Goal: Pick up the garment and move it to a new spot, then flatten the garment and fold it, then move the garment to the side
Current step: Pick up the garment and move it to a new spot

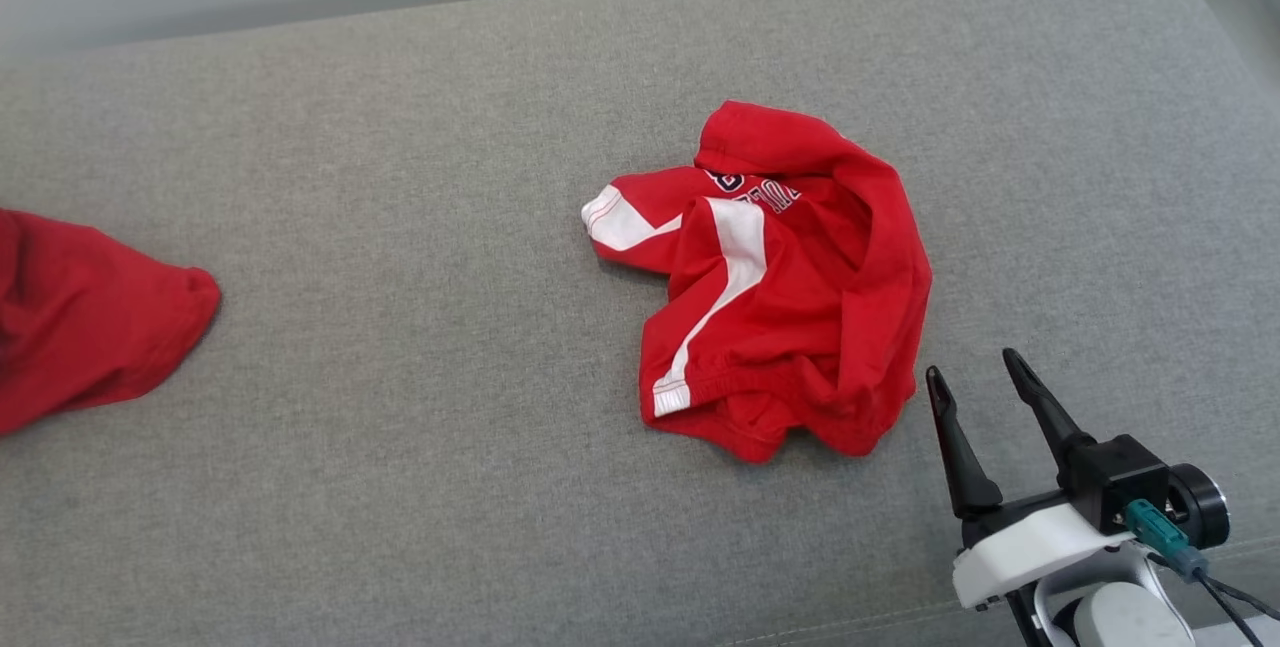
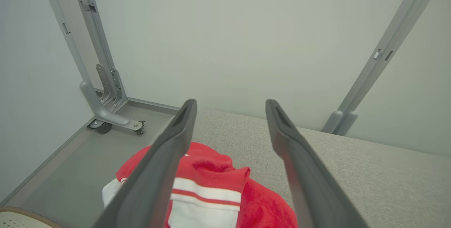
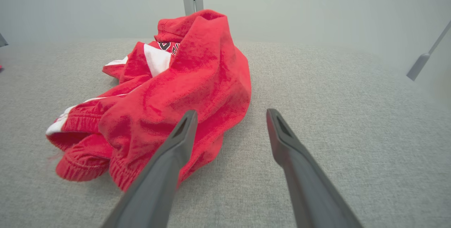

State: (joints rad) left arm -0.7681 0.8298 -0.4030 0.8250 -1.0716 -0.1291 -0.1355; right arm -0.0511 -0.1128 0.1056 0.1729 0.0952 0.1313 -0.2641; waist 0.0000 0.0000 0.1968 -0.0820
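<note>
Head view: I see the garment [image 1: 790,287] crumpled at centre right on the grey cushion [image 1: 400,177]. My right gripper [image 1: 973,364] sits at lower right, just beside its hem, with fingers spread and empty. A second red cloth [image 1: 80,317] lies at the left edge.

Left wrist view: the left gripper [image 2: 230,103] is parted, holding nothing, above a red-and-white cloth [image 2: 211,166] at bottom centre.

Right wrist view: the garment fills the upper left, with the fingers apart.
</note>
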